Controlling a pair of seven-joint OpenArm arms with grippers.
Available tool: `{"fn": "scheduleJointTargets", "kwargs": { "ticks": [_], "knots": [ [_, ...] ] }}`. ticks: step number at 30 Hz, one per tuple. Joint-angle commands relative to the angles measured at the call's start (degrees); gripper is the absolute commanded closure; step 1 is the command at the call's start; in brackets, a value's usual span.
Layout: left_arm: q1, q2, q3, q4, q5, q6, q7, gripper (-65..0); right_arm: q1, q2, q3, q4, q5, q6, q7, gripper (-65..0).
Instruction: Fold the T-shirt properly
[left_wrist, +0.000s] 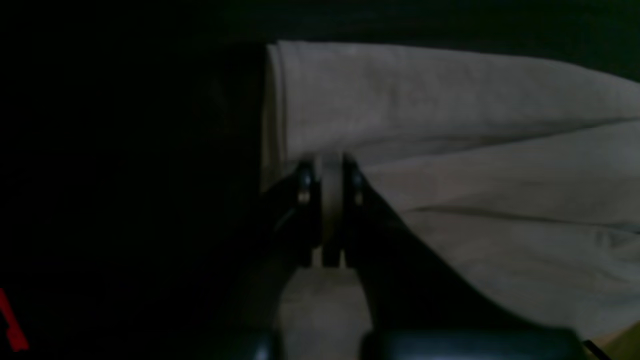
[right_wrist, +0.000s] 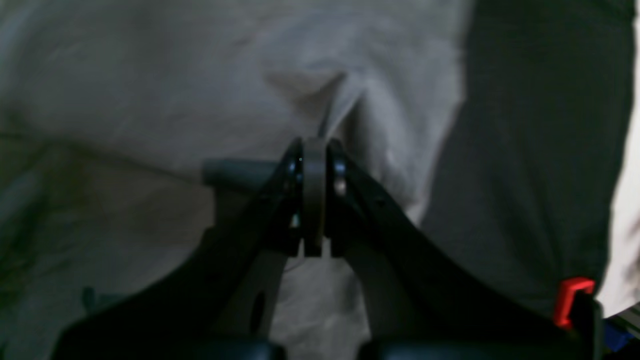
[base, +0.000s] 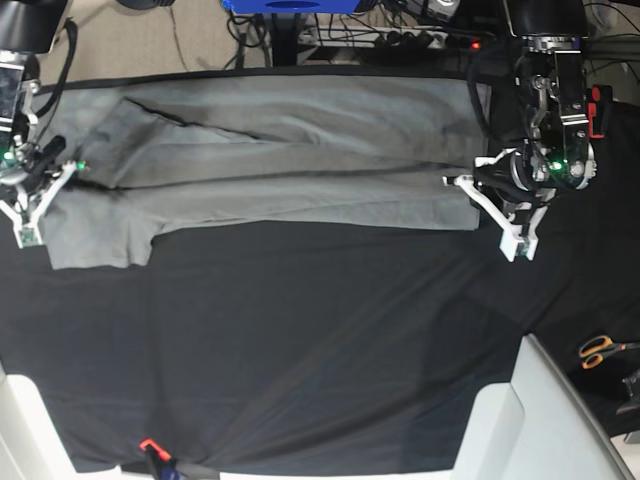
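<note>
The light-grey T-shirt (base: 300, 150) lies stretched sideways along the far part of the black table cloth (base: 320, 340), folded lengthwise into a long band, with one sleeve (base: 95, 240) sticking out toward the front on the left. My left gripper (left_wrist: 330, 172) is shut on the hemmed edge of the T-shirt (left_wrist: 450, 100); in the base view the left gripper (base: 480, 195) sits at the band's right end. My right gripper (right_wrist: 314, 155) is shut on a raised pleat of the T-shirt (right_wrist: 150, 75); in the base view the right gripper (base: 50, 188) is at the left end.
Orange-handled scissors (base: 600, 348) lie at the right edge. White blocks stand at the front right (base: 520, 420) and front left (base: 20, 430) corners. A red clip (base: 150, 445) sits at the front edge. Cables and a blue frame (base: 290, 8) run behind the table.
</note>
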Motion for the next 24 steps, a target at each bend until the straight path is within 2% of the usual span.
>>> {"fn": "scheduleJointTargets", "kwargs": {
  "ticks": [1, 19, 24],
  "knots": [
    [-0.6, -0.7, -0.2, 0.7, 0.3, -0.1, -0.7, 0.0, 0.3, 1.1, 0.3, 1.4, 0.0, -0.4, 0.8, 0.0],
    [-0.6, -1.5, -0.1, 0.1, 0.3, -0.1, -0.7, 0.0, -0.5, 1.0, 0.3, 0.9, 0.0, -0.4, 0.8, 0.0],
    [-0.8, -1.5, -0.1, -1.4, 0.3, -0.1, -0.8, 0.0, -0.5, 1.0, 0.3, 1.2, 0.0, -0.9, -0.3, -2.9]
  ]
}}
